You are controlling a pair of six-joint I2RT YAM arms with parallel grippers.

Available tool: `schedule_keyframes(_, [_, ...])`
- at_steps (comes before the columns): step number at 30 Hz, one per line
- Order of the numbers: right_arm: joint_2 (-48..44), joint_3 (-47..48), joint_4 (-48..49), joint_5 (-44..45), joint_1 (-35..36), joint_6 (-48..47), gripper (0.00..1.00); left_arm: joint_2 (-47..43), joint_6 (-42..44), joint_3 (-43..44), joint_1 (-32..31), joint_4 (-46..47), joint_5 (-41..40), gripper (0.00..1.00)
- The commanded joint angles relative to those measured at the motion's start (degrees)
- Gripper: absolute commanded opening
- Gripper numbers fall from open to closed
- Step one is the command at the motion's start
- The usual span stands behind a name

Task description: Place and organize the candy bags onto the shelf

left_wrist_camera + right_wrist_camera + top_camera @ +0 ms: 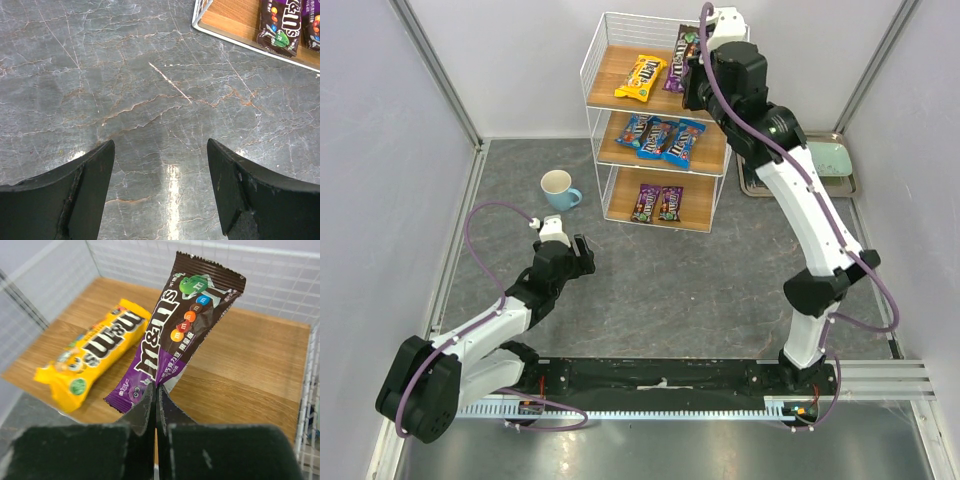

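The white wire shelf (602, 100) stands at the back with three wooden boards. A yellow bag (641, 78) lies on the top board, three blue bags (663, 138) on the middle board, two purple bags (658, 203) on the bottom board. My right gripper (156, 390) is shut on the near end of a third purple bag (180, 325), holding it over the top board (250, 365) beside the yellow bag (95, 350). My left gripper (160, 155) is open and empty, low over the grey floor, near the shelf's bottom corner (200, 20).
A light blue cup (560, 188) stands on the floor left of the shelf. A flat metal tray (835, 165) lies at the back right. Grey walls close in the left and right sides.
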Motion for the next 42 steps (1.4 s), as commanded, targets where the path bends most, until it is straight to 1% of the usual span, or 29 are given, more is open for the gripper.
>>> schedule_keyframes(1, [1.88, 4.32, -1.13, -7.23, -2.64, -0.35, 0.0, 0.26, -1.34, 0.41, 0.33, 2.54, -0.48, 0.81])
schedule_keyframes(14, [0.3, 0.1, -0.08, -10.75, -4.31, 0.87, 0.0, 0.26, -1.34, 0.49, 0.42, 2.54, -0.3, 0.81])
schedule_keyframes(16, [-0.93, -1.83, 0.63, -11.1, -4.31, 1.23, 0.01, 0.26, -1.34, 0.49, 0.42, 2.54, -0.3, 0.81])
schedule_keyframes(18, [-2.5, -3.76, 1.24, -11.46, -4.22, 1.49, 0.05, 0.35, -1.34, 0.49, 0.42, 2.54, -0.22, 0.81])
schedule_keyframes(19, [-2.86, -4.47, 1.77, -11.28, -4.22, 1.49, 0.08, 0.43, -1.25, 0.49, 0.42, 2.54, -0.13, 0.81])
schedule_keyframes(20, [-3.39, -5.08, 2.04, -11.37, -4.31, 1.49, 0.24, 0.44, -1.34, 0.49, 0.42, 2.54, -0.13, 0.81])
schedule_keyframes(23, [-4.79, -6.32, 2.21, -11.54, -4.22, 1.32, 0.5, 0.52, -1.34, 0.49, 0.42, 2.63, -0.04, 0.81])
schedule_keyframes(26, [-5.67, -6.32, 2.3, -11.11, -4.22, 0.35, 0.65, 0.44, -1.25, 0.49, 0.42, 2.63, 0.05, 0.81])
schedule_keyframes(29, [-6.64, -6.32, 2.74, -9.88, -4.31, -0.62, 0.68, 0.44, -1.34, 0.49, 0.42, 2.63, 0.05, 0.81])
schedule_keyframes(32, [-8.66, -8.25, 4.84, -9.79, -4.22, -0.79, 0.7, 0.44, -1.25, 0.58, 0.42, 2.63, -0.04, 0.81])
schedule_keyframes(34, [-9.89, -10.09, 6.42, -9.61, -4.22, -0.79, 0.7, 0.44, -1.25, 0.58, 0.42, 2.63, 0.05, 0.81])
schedule_keyframes(39, [-11.21, -12.55, 6.96, -9.08, -4.22, -0.45, 0.71, 0.44, -1.16, 0.49, 0.42, 2.63, 0.05, 0.81])
schedule_keyframes(40, [-11.91, -13.69, 7.92, -9.78, -4.22, -0.44, 0.73, 0.52, -1.16, 0.58, 0.42, 2.63, 0.05, 0.81])
schedule_keyframes(41, [-12.96, -15.27, 8.88, -11.7, -4.22, -0.36, 0.81, 0.44, -1.16, 0.41, 0.42, 2.63, 0.05, 0.81])
schedule_keyframes(42, [-16.1, -19.81, 10.2, -13.03, -4.14, -0.44, 0.85, 0.44, -1.16, 0.41, 0.33, 2.63, -0.04, 0.81])
